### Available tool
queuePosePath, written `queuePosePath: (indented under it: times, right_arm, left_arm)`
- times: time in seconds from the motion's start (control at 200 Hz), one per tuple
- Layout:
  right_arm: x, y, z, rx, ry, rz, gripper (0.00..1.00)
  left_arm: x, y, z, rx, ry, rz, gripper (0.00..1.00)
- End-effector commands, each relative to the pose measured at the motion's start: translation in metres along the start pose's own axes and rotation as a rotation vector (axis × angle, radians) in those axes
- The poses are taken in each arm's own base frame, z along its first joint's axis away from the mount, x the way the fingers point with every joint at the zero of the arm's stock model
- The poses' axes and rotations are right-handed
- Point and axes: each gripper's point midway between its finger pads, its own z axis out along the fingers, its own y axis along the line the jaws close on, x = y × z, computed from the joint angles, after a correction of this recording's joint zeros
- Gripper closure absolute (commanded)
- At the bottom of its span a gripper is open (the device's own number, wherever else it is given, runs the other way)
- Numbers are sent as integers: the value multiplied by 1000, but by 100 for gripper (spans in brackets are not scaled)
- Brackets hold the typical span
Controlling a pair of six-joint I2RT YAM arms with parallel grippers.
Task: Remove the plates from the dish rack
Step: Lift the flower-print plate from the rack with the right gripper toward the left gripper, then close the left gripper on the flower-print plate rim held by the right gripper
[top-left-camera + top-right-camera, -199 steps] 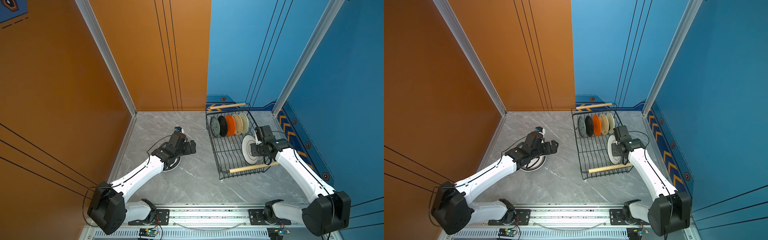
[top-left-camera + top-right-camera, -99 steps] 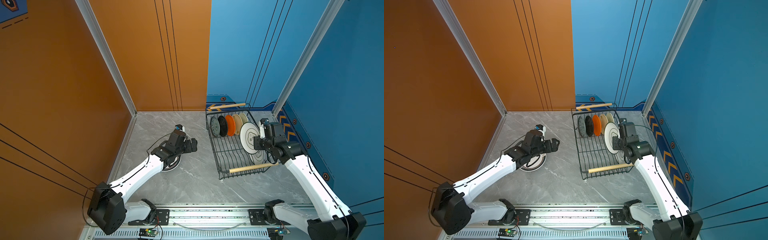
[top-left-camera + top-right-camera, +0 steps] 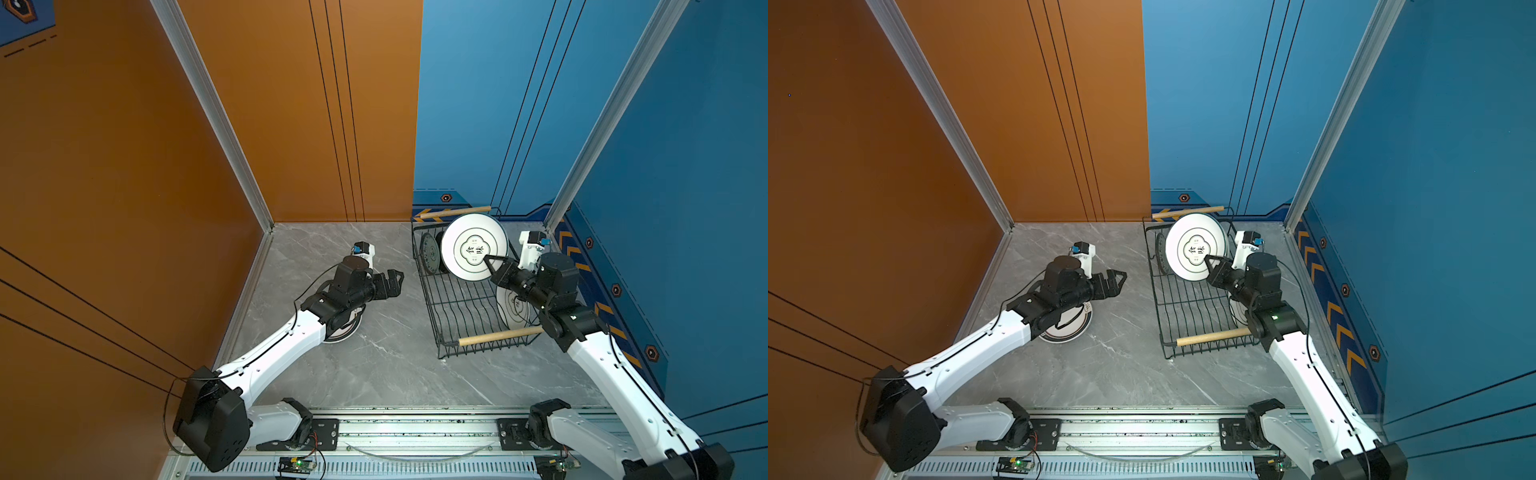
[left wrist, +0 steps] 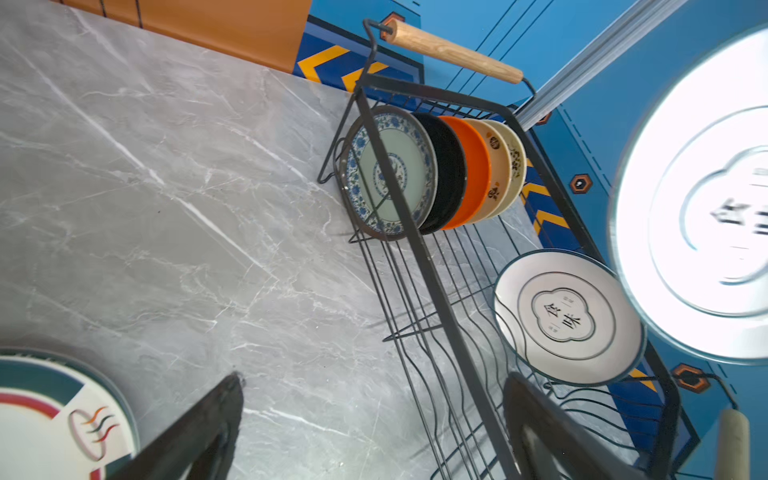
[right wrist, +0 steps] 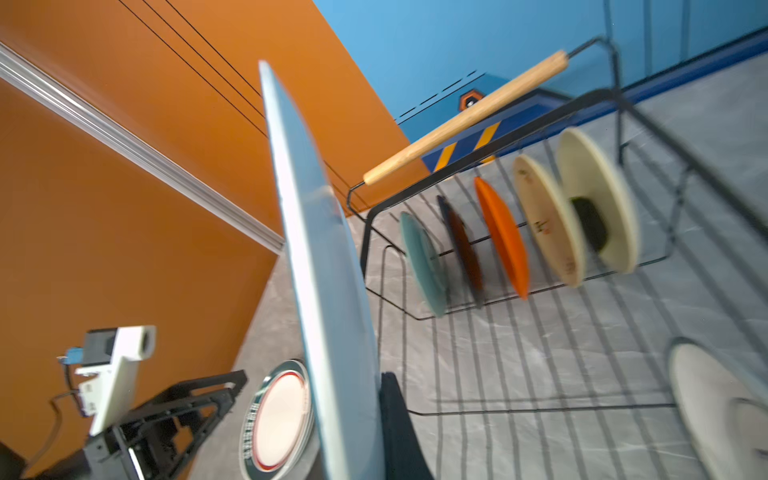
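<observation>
Clamps the right jaws firmly on the lower rim of a large white plate (image 3: 473, 249). Holds that plate (image 3: 1196, 249) upright and high above the far half of the dish rack (image 3: 459, 309), dark rim and printed motif showing plainly in both top views. Catches the same plate (image 5: 320, 291) edge-on and blurred in the right wrist view, well above the wires. Has a second large white plate (image 4: 569, 316) standing in the rack toward the near wooden handle (image 3: 498, 336), half hidden behind the right arm from above. Lines up five smaller plates in the slots at the far end, upright and close together: teal-patterned plate (image 4: 390, 174), black plate (image 4: 451, 178), orange plate (image 4: 473, 178), then two cream plates (image 4: 500, 166). Hides all of that row but the teal-patterned one behind the raised plate in both top views. Spreads the left jaws wide, released, grasping nothing, above the bare counter (image 3: 374, 374) between the rack and a dark-rimmed plate (image 3: 1073, 330) lying flat on the counter under the left forearm.
</observation>
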Motion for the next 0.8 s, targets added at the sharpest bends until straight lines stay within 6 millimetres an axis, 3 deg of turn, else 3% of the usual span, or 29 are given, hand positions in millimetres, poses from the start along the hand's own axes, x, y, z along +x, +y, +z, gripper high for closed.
queuePosePath:
  times: [0.0, 0.235, 0.516, 0.686, 0.796]
  right_arm:
    - [-11, 43, 10, -248, -13, 180, 99]
    - [19, 44, 40, -280, 118, 292, 100]
    - [51, 67, 62, -347, 258, 312, 99]
    - [66, 82, 70, -405, 317, 308, 99]
    - [72, 92, 72, -436, 347, 302, 99]
  left_arm:
    - [-4, -20, -1, 97, -18, -16, 2]
    - [-3, -29, 2, 186, -21, -50, 2]
    - [-3, -34, 7, 238, -15, -86, 3]
    - [-5, -32, 9, 256, -19, -109, 13]
    - [-5, -32, 9, 268, -12, -115, 27]
